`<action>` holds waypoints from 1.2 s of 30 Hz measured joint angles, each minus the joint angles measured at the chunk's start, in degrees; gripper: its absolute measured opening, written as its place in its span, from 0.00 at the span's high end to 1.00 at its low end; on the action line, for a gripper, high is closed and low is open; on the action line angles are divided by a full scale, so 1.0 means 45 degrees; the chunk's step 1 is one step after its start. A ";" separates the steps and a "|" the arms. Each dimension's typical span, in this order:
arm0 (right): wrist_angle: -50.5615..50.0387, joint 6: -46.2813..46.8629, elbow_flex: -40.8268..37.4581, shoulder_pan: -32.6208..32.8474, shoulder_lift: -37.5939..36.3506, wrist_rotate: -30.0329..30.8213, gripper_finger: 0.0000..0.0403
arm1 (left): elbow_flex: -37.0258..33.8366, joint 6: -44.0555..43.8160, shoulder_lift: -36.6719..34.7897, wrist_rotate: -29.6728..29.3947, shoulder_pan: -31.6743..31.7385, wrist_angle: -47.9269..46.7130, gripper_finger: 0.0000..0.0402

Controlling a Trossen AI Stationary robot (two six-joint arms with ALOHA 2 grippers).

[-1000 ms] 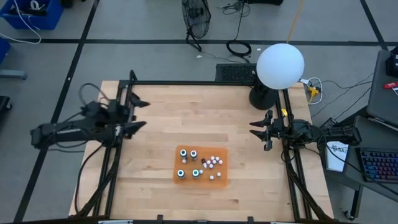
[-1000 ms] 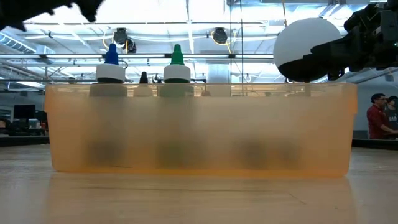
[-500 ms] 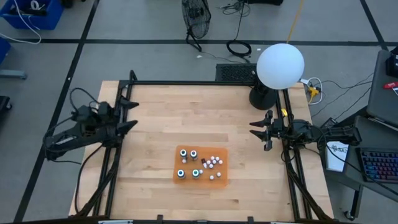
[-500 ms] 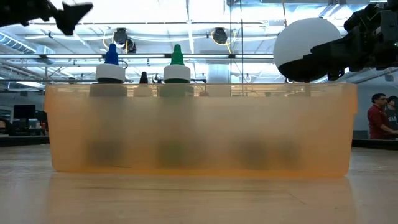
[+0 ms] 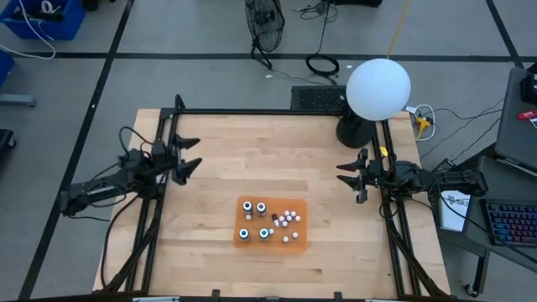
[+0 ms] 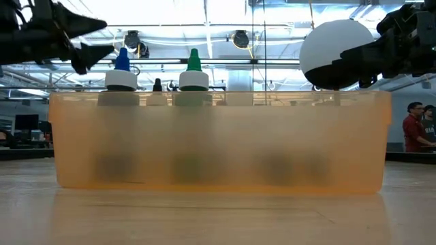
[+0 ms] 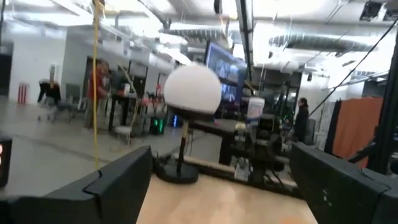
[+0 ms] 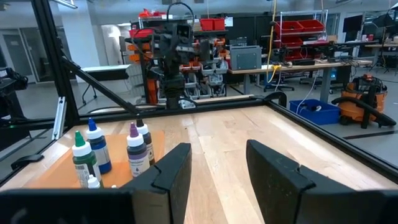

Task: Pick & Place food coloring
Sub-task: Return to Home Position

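Big wooden table (image 5: 252, 151) with a black frame around it, and a white globe lamp (image 5: 377, 88) standing at the far right corner. That's the biggest stuff out here.

Next down is the orange bin (image 5: 302, 243), sitting on the table a bit toward the near edge, roughly centred between the two arms. From table height its see-through wall (image 6: 218, 143) fills most of the view.

Both arms are pulled out to the sides, well apart from the bin. The left gripper (image 5: 189, 154) hangs over the left edge of the table with its fingers spread wide and nothing between them. You can see the gap clearly from its own wrist camera (image 7: 224, 186), which looks straight across at the lamp. The right gripper (image 5: 344, 174) is over the right edge near the lamp base, fingers also apart and empty (image 8: 214, 174), pointing back at the bin.

The food coloring bottles (image 5: 261, 207) are all in the bin, four of them upright in a two-by-two cluster in its left half. From the right wrist you can pick out green (image 8: 79, 163), blue (image 8: 96, 149), purple (image 8: 135, 152) and a dark one (image 8: 144, 140).

The smallest things are a handful of white round bits (image 5: 289, 218) in the right half of the bin, just beside the bottles.
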 joint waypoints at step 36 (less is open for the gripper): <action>-0.0005 0.0000 0.0005 -0.0003 -0.0003 0.0000 0.65 | 0.0029 0.2038 0.0443 -0.0858 -0.1351 -0.4226 0.08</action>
